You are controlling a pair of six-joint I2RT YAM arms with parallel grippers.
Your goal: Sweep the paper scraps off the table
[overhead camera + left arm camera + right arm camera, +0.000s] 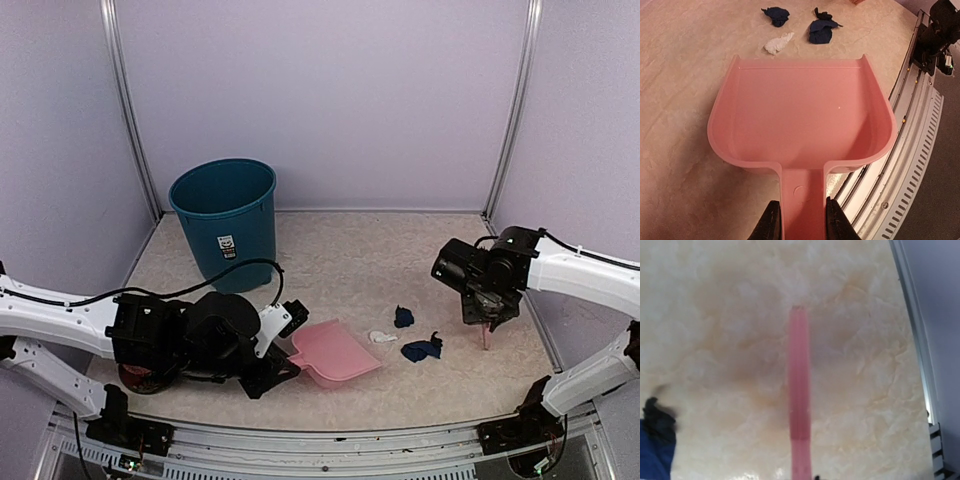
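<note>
**Pan on the left, brush on the right, scraps in between.**

Your left arm lies low and bent, reaching to the right. Your left pincer is closed tight on the handle of the pink dustpan. The pan is held tilted above the table with nothing in it. Behind it, near the back wall, stands a teal bin, and you cannot see down to its bottom. Just past the pan's open edge lie three paper scraps. One is white and closest to the pan, and two are dark blue. None of them touch the pan. Your right arm comes in from the right with its wrist bent down. Your right pincer points at the table and grips a thin pink brush, just right of the scraps.
</note>
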